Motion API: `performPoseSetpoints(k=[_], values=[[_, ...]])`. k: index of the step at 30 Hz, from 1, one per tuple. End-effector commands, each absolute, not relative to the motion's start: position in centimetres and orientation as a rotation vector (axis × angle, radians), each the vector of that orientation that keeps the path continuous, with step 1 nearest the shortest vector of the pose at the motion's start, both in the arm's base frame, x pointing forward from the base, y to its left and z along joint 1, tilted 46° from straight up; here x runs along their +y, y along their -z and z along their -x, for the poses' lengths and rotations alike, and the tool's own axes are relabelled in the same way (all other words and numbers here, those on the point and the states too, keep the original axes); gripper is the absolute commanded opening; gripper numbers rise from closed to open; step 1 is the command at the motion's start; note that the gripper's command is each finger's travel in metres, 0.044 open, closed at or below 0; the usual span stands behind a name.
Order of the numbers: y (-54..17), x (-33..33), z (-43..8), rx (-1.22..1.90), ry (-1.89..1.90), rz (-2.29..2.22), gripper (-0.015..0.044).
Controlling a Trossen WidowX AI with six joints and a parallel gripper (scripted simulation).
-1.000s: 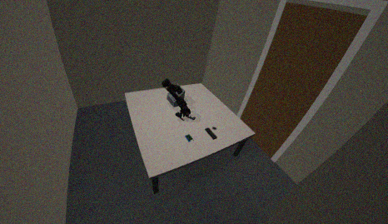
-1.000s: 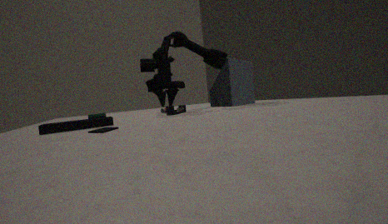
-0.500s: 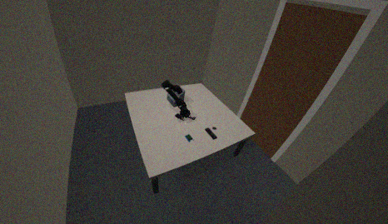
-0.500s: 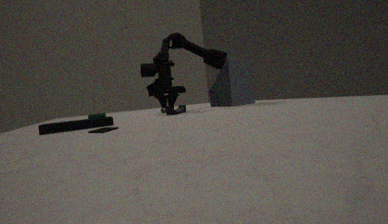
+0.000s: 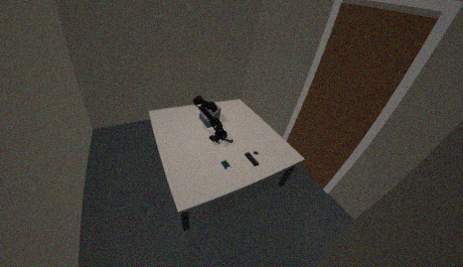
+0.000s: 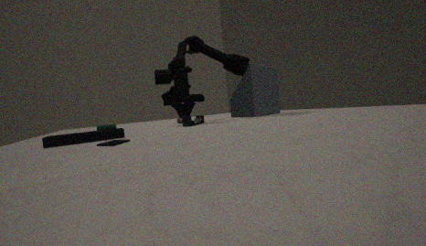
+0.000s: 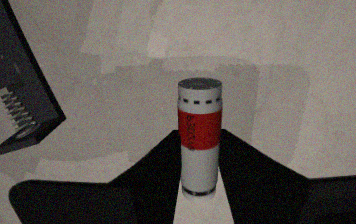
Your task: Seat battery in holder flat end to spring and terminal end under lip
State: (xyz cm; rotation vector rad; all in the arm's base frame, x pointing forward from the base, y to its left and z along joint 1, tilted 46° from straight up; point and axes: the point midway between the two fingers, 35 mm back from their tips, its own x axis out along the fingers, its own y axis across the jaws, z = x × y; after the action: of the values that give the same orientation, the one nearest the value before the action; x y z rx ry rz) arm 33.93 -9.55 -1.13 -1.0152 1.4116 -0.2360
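Your hand is closed on the battery, its two dark fingers pressed against the white-and-red cylinder's sides low on the desk. The battery lies along the gap between the fingers, dashed end pointing away. The dark holder, its spring visible, sits apart at far left.

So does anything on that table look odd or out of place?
Nothing stands out. The battery lies on the table, gripped between the gripper fingers, beside the dark holder, which is intact with its spring showing.
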Motion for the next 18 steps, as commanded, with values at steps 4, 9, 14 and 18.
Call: performPoseSetpoints(k=[4,9,14,18], values=[[-1.6,-6.8,-33.3,1.404,0.235,1.014,0.0063],[-2.2,-6.4,-33.1,1.404,0.235,1.016,0.0063],[-1.8,-5.8,-33.2,1.365,0.333,0.891,0.0063],[-1.5,-5.2,-33.3,1.316,0.441,0.746,0.0063]])
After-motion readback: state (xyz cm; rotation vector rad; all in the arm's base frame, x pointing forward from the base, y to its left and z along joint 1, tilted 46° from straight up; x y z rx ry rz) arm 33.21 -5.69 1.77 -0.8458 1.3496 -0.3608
